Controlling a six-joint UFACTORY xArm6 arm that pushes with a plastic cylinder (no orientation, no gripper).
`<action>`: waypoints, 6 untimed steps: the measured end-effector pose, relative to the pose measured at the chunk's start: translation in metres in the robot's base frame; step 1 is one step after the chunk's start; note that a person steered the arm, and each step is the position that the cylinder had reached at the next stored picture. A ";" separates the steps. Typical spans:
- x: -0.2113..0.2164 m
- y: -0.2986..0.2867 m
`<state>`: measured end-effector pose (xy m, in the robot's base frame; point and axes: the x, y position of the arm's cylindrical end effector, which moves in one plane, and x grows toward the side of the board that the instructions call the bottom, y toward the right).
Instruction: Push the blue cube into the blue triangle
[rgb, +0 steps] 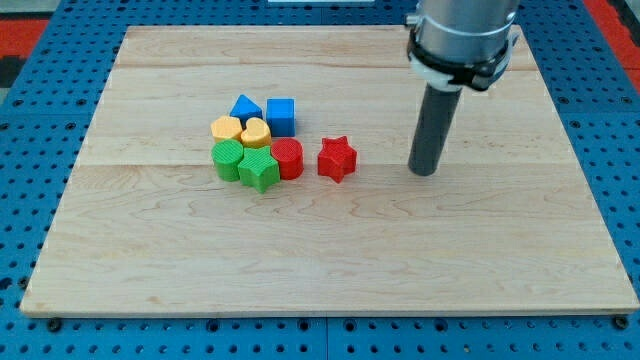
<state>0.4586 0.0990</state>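
The blue cube (281, 116) sits on the wooden board, left of centre, with the blue triangle (245, 108) just to its left; the two look to be touching or nearly so. My tip (425, 171) rests on the board well to the right of the cube, past the red star (337, 159). It touches no block.
Below the blue blocks a tight cluster holds a yellow-orange block (226, 128), a yellow heart (256, 132), a green round block (229, 158), a green star (259, 170) and a red round block (288, 158). The board (500, 260) lies on a blue pegboard.
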 end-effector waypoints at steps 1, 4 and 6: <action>-0.002 -0.026; -0.039 -0.129; -0.051 -0.062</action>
<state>0.4077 0.0372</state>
